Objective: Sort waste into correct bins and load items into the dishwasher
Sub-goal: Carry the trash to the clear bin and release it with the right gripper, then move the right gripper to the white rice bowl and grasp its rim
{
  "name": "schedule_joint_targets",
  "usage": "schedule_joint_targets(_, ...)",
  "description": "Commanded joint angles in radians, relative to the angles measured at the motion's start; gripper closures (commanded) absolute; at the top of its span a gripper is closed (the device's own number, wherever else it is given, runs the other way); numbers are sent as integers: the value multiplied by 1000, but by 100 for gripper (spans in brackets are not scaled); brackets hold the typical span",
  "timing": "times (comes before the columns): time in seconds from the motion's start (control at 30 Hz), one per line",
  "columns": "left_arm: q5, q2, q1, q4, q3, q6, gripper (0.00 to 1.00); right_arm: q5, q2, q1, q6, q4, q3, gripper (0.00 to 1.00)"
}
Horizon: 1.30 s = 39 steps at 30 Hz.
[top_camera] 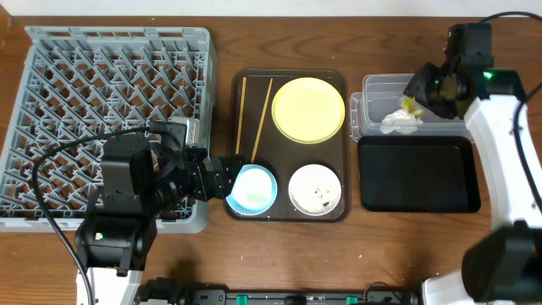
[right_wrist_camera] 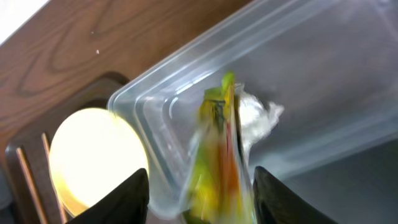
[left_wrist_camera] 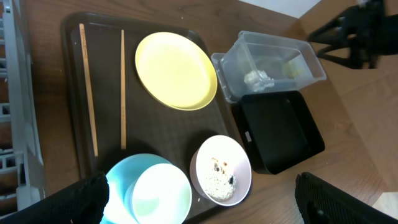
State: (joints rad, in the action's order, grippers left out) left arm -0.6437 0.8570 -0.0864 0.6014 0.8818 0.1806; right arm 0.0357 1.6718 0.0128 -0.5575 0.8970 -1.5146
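My right gripper [right_wrist_camera: 196,202] hangs over the clear plastic bin [top_camera: 373,85], its fingers apart. A yellow-green wrapper [right_wrist_camera: 217,149] is between them, blurred, over the bin; it also shows in the overhead view [top_camera: 412,105]. White crumpled paper [top_camera: 400,123] lies in the bin. My left gripper [left_wrist_camera: 205,202] is open and empty, high over the near end of the brown tray [top_camera: 339,80], beside the light blue bowl [top_camera: 252,188]. On the tray are a yellow plate [top_camera: 307,109], two chopsticks [top_camera: 243,114] and a white bowl with food scraps [top_camera: 314,190]. The grey dish rack [top_camera: 102,93] stands on the left.
A black rectangular bin [top_camera: 415,174] stands in front of the clear bin, right of the tray. The left arm's cable [top_camera: 51,161] trails over the rack. The table's front edge is just behind the left arm.
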Motion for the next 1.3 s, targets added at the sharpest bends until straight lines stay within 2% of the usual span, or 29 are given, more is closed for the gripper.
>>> schedule_joint_targets(0.0,8,-1,-2,0,20,-3,4,-92,-54,-13,1,16,-5,53)
schedule_joint_targets(0.2,8,-1,-2,0,20,-3,4,-82,-18,-13,3,-12,5,59)
schedule_joint_targets(0.27,8,-1,-2,0,20,-3,4,40,-9,-24,64,-12,6,65)
schedule_joint_targets(0.4,8,-1,-2,0,20,-3,4,291,-10,-92,277,-18,6,65)
schedule_joint_targets(0.5,8,-1,-2,0,20,-3,4,437,-6,-177,348,58,6,65)
schedule_joint_targets(0.67,8,-1,-2,0,20,-3,4,311,5,-387,363,213,18,62)
schedule_joint_targets(0.8,8,-1,-2,0,20,-3,4,157,18,-561,295,217,65,60)
schedule_joint_targets(0.9,8,-1,-2,0,20,-3,4,34,27,-672,228,175,122,59)
schedule_joint_targets(1.03,8,-1,-2,0,20,-3,4,12,32,-767,214,58,212,58)
schedule_joint_targets(1.27,8,-1,-2,0,20,-3,4,13,32,-803,213,-109,348,51)
